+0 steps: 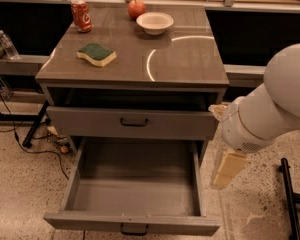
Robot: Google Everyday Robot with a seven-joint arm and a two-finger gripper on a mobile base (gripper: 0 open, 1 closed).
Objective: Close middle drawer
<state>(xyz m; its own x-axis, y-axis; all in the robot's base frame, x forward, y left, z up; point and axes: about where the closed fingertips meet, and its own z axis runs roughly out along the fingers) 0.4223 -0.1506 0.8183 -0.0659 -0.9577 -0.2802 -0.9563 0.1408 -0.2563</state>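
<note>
Middle drawer, pulled fully out, lying left of claw and clear of it; claw open; closing push judged entirely outstanding.

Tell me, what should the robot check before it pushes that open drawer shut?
1. Middle drawer pulled far out: ok.
2. Nothing sticking up from inside it: ok.
3. Gripper facing the drawer's front: not ok; it hangs to the drawer's right, beside the side wall.
4. Gripper touching the drawer: no.
5. Handle visible at the front's centre: ok.
6. Top drawer, slightly out, above the closing path: ok.
</note>
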